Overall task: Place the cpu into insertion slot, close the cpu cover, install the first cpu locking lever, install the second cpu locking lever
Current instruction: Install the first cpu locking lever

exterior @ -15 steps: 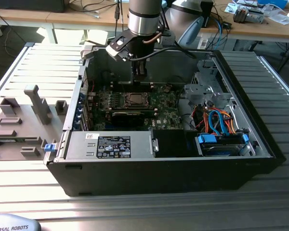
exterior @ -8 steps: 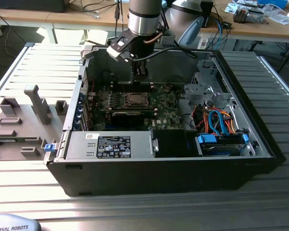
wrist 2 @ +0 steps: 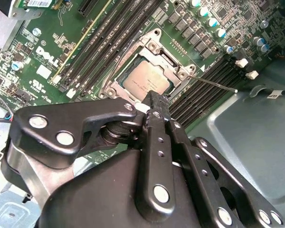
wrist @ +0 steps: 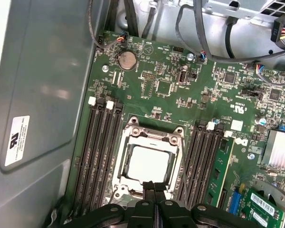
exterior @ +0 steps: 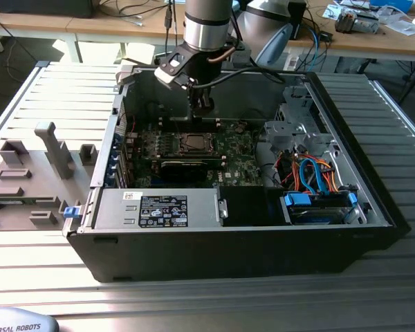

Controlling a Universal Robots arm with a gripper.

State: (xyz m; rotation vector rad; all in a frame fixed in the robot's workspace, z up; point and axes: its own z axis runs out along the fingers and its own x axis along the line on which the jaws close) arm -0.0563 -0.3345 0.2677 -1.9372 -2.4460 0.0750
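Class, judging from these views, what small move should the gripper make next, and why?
Probably shift the gripper toward the thin lever sticking out beside the socket: the cpu already lies under the cpu cover, and the shut gripper sits at its edge.

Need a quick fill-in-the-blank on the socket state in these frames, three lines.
The cpu cover is ___ over the cpu.
Memory slots flank it on ___ sides.
The gripper is at the cpu cover's edge, fingers ___.
Missing: closed; both; shut.
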